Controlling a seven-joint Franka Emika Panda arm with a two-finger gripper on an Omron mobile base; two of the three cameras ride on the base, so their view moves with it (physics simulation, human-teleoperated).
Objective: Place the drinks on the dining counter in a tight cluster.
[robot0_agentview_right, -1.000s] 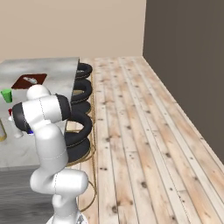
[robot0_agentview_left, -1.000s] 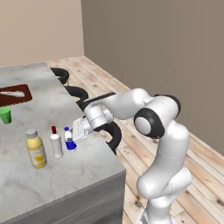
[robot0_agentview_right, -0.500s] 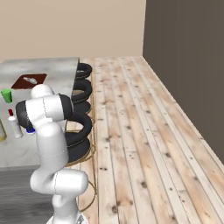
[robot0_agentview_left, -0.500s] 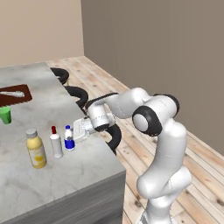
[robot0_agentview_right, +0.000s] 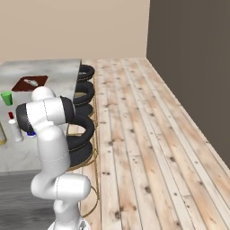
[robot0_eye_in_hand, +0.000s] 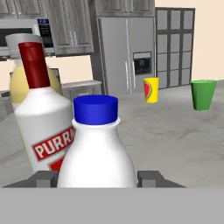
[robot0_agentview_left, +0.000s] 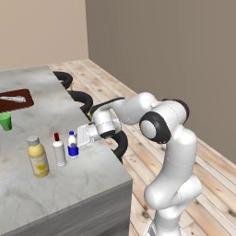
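The white arm rises from its base beside the counter (robot0_agentview_left: 69, 184), bends at a dark elbow joint and reaches sideways and low over the counter's edge. Its wrist lies level, with the gripper (robot0_agentview_left: 77, 140) pointing along the counter top towards the blue-capped bottle (robot0_agentview_left: 72, 144). In the hand view the two finger tips (robot0_eye_in_hand: 43, 178) stand on either side of that bottle's body, set closely about it, with the bottle upright between them.

A glossy white arm (robot0_agentview_left: 173, 152) built of fat rounded segments, with dark grey bands at the joints, ending in a pale boxy pincer (robot0_agentview_left: 81, 138).
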